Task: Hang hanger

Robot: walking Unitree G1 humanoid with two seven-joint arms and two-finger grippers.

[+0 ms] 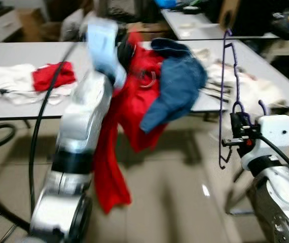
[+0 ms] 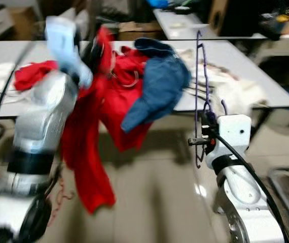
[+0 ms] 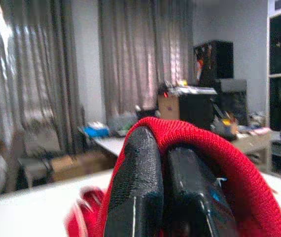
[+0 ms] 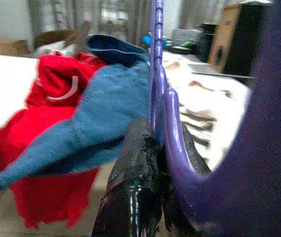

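Holding the thin purple wire hanger (image 1: pixel 229 96) upright in its pinching right claw (image 1: pixel 239 132) while the left claw (image 3: pixel 172 187) pinched the red garment above the grey counter (image 1: pixel 23 50), the robot had, I judged, nothing hung yet.

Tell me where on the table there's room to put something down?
Bare grey table shows behind the white clothes, and along the right edge beyond the purple hanger. The middle is crowded: the red garment and blue garment hang before it.
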